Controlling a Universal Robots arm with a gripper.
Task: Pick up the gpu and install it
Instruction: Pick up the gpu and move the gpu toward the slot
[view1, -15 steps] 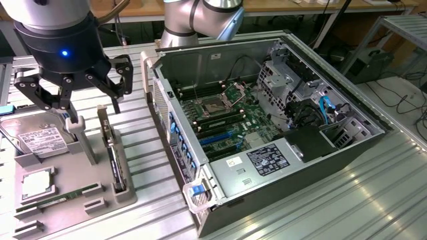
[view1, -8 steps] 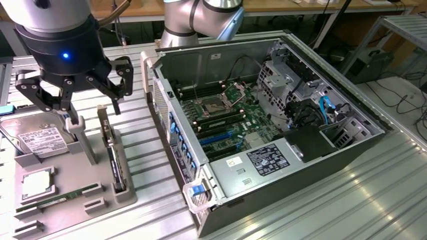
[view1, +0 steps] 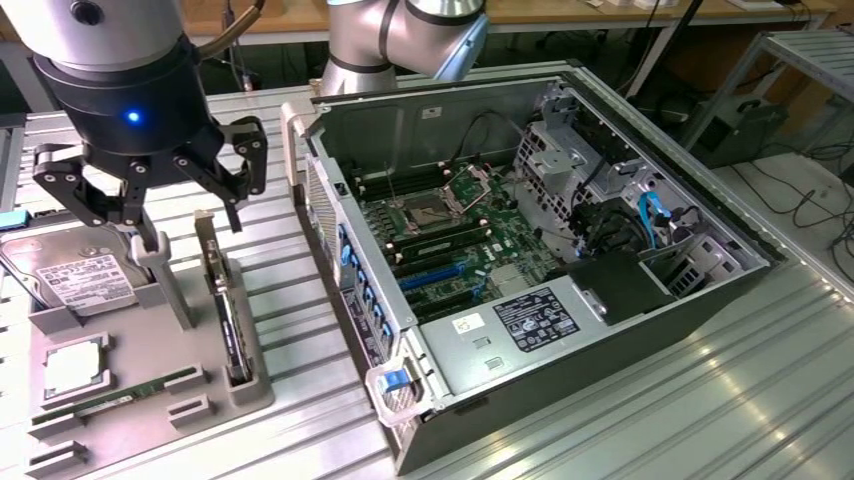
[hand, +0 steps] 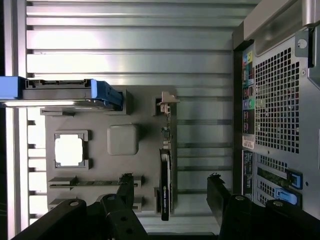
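Gripper (view1: 174, 212) hovers above the grey holder tray (view1: 140, 345), its black fingers (view1: 230, 195) spread wide and holding nothing. The gpu (view1: 228, 310) stands on edge in a slot of that tray, below the hand and slightly toward the exterior view's right, with no contact between them. In the wrist view the gpu (hand: 165, 187) lies between the two fingertips (hand: 125, 184), its silver bracket at the end farther from them. The hard drive (view1: 60, 275) sits at the tray's far corner. The open computer case (view1: 400, 115) lies beside the tray.
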